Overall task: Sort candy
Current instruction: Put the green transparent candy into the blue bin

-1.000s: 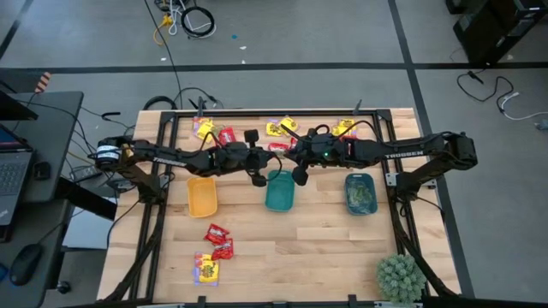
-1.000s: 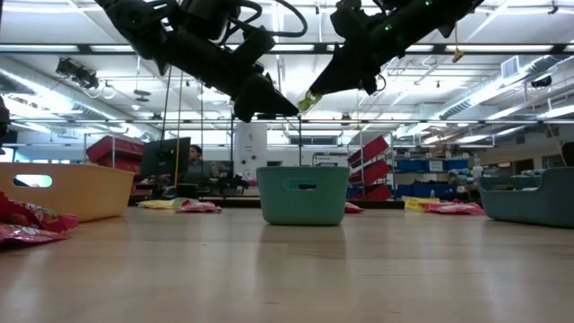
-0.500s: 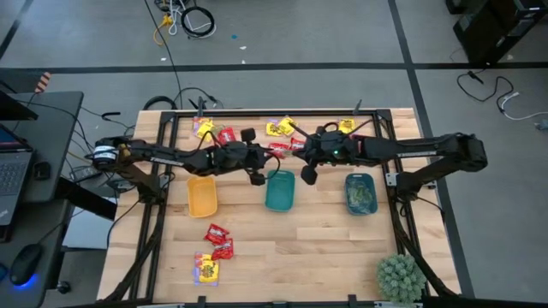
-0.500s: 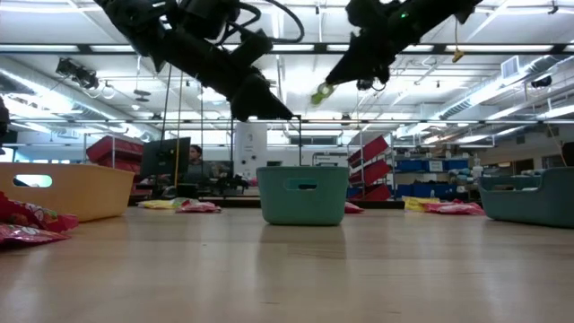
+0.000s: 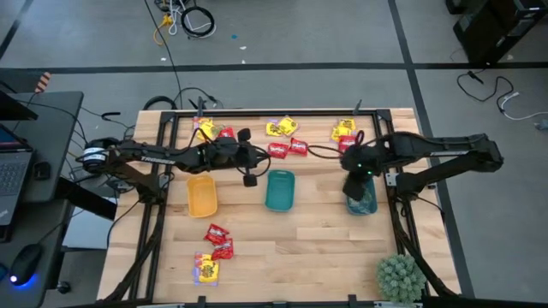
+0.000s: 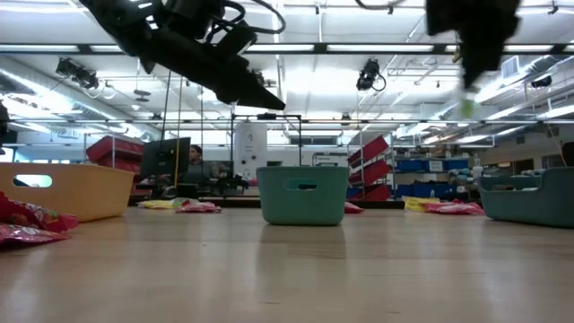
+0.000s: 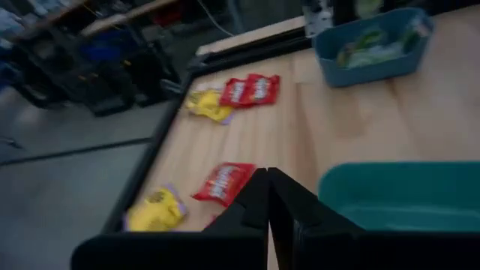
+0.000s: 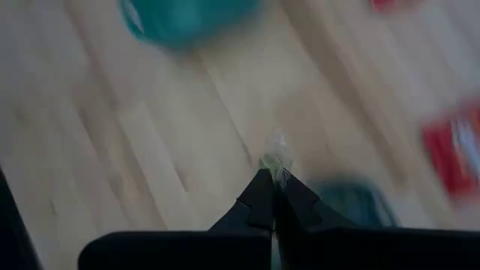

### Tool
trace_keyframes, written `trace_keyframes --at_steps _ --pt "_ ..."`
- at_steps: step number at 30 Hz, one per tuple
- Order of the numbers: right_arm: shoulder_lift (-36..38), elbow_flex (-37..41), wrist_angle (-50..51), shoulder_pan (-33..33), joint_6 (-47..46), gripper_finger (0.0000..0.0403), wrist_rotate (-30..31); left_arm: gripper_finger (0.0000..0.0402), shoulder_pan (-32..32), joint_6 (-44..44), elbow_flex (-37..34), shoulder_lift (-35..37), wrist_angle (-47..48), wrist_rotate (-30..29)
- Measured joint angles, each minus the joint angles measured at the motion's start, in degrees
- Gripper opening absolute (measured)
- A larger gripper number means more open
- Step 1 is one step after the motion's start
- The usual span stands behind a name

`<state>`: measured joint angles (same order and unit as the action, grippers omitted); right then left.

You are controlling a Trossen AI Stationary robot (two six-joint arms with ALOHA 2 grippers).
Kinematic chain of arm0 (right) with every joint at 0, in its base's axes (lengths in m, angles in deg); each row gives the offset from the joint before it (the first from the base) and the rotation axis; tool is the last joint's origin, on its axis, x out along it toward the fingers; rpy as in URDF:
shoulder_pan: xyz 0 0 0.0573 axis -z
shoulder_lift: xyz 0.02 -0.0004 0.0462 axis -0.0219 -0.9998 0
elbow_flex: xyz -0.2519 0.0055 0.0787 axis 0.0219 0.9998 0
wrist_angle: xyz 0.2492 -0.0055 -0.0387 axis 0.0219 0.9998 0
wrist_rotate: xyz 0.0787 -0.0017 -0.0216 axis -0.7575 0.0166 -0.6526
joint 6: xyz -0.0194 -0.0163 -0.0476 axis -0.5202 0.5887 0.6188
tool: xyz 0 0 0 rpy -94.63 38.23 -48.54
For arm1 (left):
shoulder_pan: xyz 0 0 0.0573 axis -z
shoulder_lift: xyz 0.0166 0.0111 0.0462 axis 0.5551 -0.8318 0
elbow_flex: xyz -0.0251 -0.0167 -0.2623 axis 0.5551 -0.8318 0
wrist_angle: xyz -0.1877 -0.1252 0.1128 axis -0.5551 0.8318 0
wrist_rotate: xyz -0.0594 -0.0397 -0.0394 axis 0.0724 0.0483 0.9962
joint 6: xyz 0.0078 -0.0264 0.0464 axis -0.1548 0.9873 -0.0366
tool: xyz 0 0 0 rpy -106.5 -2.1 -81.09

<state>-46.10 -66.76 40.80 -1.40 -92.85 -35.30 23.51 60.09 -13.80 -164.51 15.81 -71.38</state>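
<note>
High view places the right gripper [image 5: 354, 186] over the blue tray [image 5: 360, 202], while the left gripper [image 5: 251, 179] hangs between the yellow tray [image 5: 202, 196] and the teal tray [image 5: 280, 190], closed and empty. The right wrist and low views show a green candy [image 8: 274, 160] pinched in the right fingertips. Red and yellow candy [image 5: 288, 149] lies along the table's far edge, more [image 5: 217, 239] near the front.

The Skittles logo on the red packets can be made out; other print on my candy packets [image 7: 224, 182] is unreadable.
</note>
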Motion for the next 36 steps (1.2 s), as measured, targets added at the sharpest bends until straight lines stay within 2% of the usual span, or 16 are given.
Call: trace_keyframes --at_steps 4,8,14,22,26,30,33,36 --pt "-0.3 0.0 9.26 -1.89 -6.13 0.0 -0.04 0.0007 -0.42 0.43 -0.76 0.86 0.16 1.04" --pt "-1.01 2.2 10.22 -2.4 -6.73 0.0 -3.48 0.0003 -0.87 0.83 -0.71 1.29 0.67 1.99" --pt "-1.52 8.26 8.32 -2.15 -3.98 0.0 -10.59 0.0001 -1.9 3.43 -0.68 2.17 4.4 2.97" --pt "-1.59 16.19 -2.42 -0.41 -1.79 0.0 -16.33 0.0001 -4.56 7.09 -0.65 5.63 10.71 7.46" --pt "-2.53 19.31 -4.07 0.77 -1.23 0.0 -16.08 0.0 -6.14 8.14 -0.65 7.2 14.27 7.42" --pt "-3.93 20.16 -5.45 1.67 -1.35 0.0014 -11.59 0.0001 -7.16 9.85 -0.65 7.71 16.28 7.42" --pt "-4.61 19.08 -5.54 2.13 -1.21 0.0045 -8.34 0.0009 -7.38 9.98 -0.65 7.74 16.89 6.75" --pt "-4.6 17.39 -4.96 2.27 -1.33 0.0092 -5.29 0.0022 -7.38 8.97 -0.65 7.74 18.1 5.11"
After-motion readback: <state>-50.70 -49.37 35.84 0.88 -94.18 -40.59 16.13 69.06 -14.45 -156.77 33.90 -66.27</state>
